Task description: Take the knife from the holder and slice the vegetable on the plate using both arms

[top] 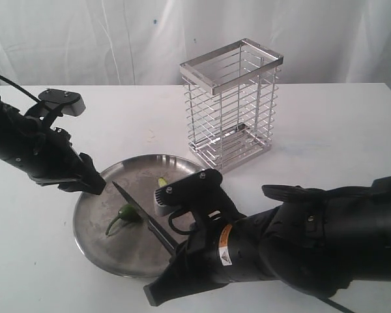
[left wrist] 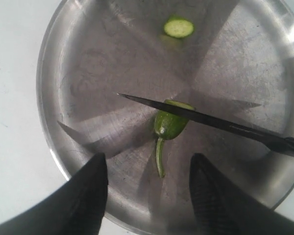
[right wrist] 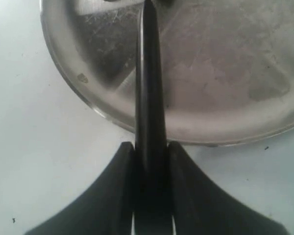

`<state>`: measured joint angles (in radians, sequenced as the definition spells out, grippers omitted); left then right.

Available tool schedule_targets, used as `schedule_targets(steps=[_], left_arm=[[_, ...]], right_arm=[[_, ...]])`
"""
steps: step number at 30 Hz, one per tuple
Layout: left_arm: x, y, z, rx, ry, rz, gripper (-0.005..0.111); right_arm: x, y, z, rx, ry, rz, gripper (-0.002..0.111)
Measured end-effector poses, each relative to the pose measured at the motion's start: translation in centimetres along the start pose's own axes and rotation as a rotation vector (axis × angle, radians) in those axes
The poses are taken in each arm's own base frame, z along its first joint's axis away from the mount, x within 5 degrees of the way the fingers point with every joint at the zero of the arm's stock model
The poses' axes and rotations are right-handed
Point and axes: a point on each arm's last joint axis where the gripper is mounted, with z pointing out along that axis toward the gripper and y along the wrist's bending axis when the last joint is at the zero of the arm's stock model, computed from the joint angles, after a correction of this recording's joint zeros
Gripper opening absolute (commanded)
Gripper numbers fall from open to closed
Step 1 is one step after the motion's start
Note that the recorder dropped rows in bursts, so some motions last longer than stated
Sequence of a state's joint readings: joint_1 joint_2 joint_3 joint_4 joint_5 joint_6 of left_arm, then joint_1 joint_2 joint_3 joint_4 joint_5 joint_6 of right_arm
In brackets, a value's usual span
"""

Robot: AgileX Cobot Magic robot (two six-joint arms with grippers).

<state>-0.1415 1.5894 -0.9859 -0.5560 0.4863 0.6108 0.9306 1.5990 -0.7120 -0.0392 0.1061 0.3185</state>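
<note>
Knife (left wrist: 210, 120) handle clenched in right jaws, blade hiding chilli's (left wrist: 170, 123) cut end, left jaws released

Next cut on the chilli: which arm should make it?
Right. Its gripper is shut on the knife, whose blade already lies across the chilli on the plate. The left gripper is open and empty near the stem, better suited to steadying.
</note>
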Motion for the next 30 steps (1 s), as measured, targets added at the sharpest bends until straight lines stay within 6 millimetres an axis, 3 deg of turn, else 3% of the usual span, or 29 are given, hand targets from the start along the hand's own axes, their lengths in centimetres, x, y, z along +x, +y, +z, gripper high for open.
schedule_targets(steps=[16,30], left_arm=[[0.0,0.0,0.0,0.0,-0.001,0.0,0.055],[0.0,0.0,0.0,0.005,-0.005,-0.009,0.055]], right_arm=[[0.2,-0.1,0.0,0.009,0.027,0.004,0.0],[0.8,-0.2,1.6,0.013,0.047,0.004,0.0]])
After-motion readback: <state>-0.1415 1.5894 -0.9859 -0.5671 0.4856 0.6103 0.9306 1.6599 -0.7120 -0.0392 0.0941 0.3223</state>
